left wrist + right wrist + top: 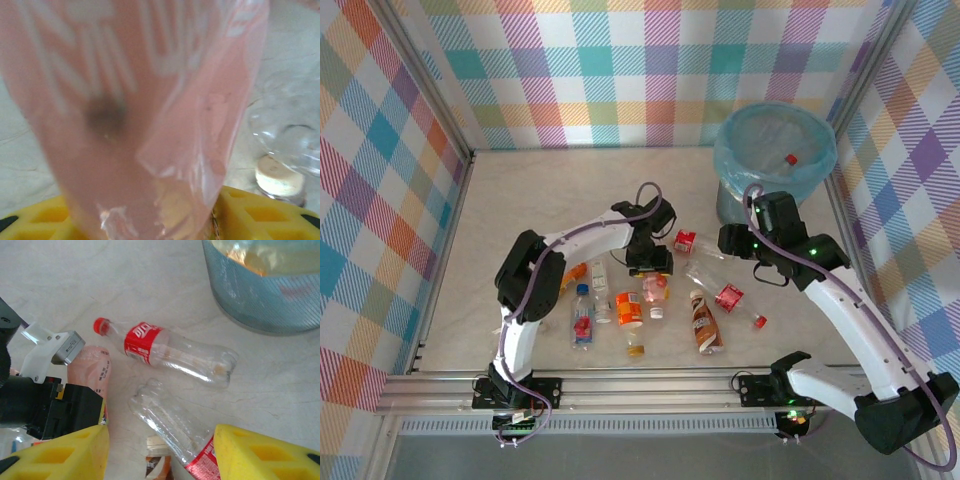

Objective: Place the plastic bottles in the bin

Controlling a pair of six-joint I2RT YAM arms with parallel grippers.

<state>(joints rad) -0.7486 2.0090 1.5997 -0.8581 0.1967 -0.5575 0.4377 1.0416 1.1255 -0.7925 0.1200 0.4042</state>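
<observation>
pastel plaid walls (410,150) surround a pale, faintly veined worktop (540,190). the bin (735,208) is grey-blue, its liner (740,140) translucent light blue. one clear bottle (170,352) has a red label and red cap; the pink bottle (125,115) carries whitish markings. also an orange bottle (629,309) and a brown bottle (705,325). the right end effector (160,460) has yellow fingers (260,452).
</observation>
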